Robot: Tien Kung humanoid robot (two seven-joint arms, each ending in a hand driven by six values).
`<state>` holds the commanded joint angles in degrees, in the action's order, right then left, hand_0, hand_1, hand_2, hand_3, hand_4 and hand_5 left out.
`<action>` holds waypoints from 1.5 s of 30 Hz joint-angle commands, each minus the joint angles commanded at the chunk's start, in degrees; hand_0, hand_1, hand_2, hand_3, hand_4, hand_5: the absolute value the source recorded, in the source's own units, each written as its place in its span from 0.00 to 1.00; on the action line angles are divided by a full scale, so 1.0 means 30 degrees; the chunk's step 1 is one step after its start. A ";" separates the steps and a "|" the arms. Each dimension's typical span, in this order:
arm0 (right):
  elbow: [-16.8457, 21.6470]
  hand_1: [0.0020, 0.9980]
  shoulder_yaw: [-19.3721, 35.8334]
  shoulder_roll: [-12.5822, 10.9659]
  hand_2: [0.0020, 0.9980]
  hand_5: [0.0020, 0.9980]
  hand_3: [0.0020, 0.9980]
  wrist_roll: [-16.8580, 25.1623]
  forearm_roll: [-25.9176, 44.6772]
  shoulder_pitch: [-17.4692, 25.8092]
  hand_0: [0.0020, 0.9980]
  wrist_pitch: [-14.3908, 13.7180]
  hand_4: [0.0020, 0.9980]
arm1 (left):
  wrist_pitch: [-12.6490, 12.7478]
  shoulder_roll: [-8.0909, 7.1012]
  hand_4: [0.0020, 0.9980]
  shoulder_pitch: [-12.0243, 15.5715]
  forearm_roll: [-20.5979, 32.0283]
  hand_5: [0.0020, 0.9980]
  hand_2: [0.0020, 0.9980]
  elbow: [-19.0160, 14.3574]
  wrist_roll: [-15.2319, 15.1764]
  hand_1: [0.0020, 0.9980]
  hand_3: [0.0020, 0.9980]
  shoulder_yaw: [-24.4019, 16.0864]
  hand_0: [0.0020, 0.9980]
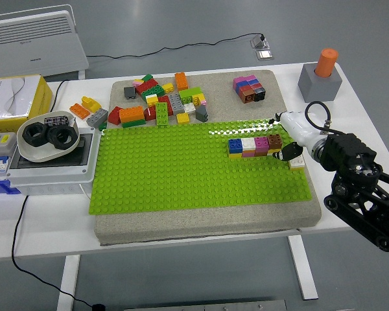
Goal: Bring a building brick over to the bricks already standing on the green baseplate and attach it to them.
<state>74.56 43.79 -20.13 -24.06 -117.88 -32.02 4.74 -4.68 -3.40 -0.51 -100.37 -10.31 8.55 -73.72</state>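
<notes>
Toward the right edge of the bench, your right hand (292, 139) hovers just off the right end of the row of bricks (255, 146) standing on the green baseplate (194, 168). That row runs blue, white, magenta and brown, and the brown brick (275, 142) at its right end looks seated level with its neighbours, though you cannot confirm from this height that its studs are fully pressed home. The white fingers look loosely curled and hold nothing that shows; a dark fingertip sits very near the brown brick, and whether it touches is unclear. Your left hand is out of view.

The first risk is that closeness. If you pull the hand away toward yourself or sweep it across the row, a finger could snag the brown brick and lever it up, or shove the whole row along the studs. A straight lift clear of the row looks safer.

The second risk is a half-made joint. If the brown brick only rests on the studs, any later nudge would tip it off, so a firm downward press may be worth it, provided the push stays vertical and does not skew the brick.

Watch also the small pale brick (297, 162) just beside the hand near the baseplate's right edge; the wrist could knock it off. The loose pile of bricks (159, 103) toward the far edge and the small stack (249, 88) beside it lie well apart and are not threatened.
</notes>
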 joint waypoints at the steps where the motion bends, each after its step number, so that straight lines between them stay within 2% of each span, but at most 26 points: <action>1: 0.0016 0.76 0.0029 -0.0029 0.86 0.25 0.78 0.0001 -0.0047 0.0056 0.77 0.0006 0.94 | -0.0002 0.0003 0.25 0.0004 -0.0005 0.00 0.33 0.0000 0.0005 0.37 0.50 -0.0002 0.73; 3: 0.0060 0.76 0.0111 -0.0069 0.86 0.25 0.78 0.0051 -0.0179 0.0230 0.77 -0.0052 0.94 | 0.0006 0.0018 0.25 0.0049 0.0031 0.00 0.33 0.0000 0.0012 0.37 0.50 0.0003 0.73; 4: 0.0064 0.77 0.0128 -0.0071 0.87 0.32 0.70 0.0078 -0.0214 0.0283 0.78 -0.0086 0.96 | 0.0010 0.0025 0.25 0.0071 0.0040 0.00 0.33 0.0000 0.0015 0.38 0.50 -0.0006 0.73; 15: -0.0051 0.77 0.0320 0.0039 0.86 0.36 0.69 0.0194 -0.0098 0.0615 0.78 -0.0360 0.97 | 0.0028 -0.0042 0.25 0.0177 0.0048 0.00 0.33 0.0000 0.0001 0.37 0.50 -0.0129 0.73; 16: -0.0038 0.76 0.0342 0.0049 0.86 0.42 0.66 0.0206 -0.0074 0.0660 0.78 -0.0381 0.97 | 0.0032 -0.0060 0.25 0.0196 0.0081 0.00 0.33 0.0000 -0.0012 0.37 0.50 -0.0135 0.73; 27: -0.0003 0.76 0.0228 0.0181 0.86 0.41 0.66 0.0264 0.0002 0.0809 0.79 -0.0488 0.96 | 0.0042 -0.0063 0.25 0.0295 -0.0012 0.00 0.33 0.0000 -0.0002 0.38 0.50 -0.0298 0.73; 45: -0.0181 0.76 0.0185 0.0315 0.85 0.47 0.65 0.0275 -0.0052 0.1066 0.79 -0.0509 0.97 | 0.0049 -0.0011 0.26 0.0299 -0.0191 0.00 0.33 0.0000 0.0027 0.38 0.50 -0.0408 0.73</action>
<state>74.02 44.35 -19.19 -23.24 -118.04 -28.82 3.21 -4.53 -3.44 0.39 -100.94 -10.31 8.63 -74.94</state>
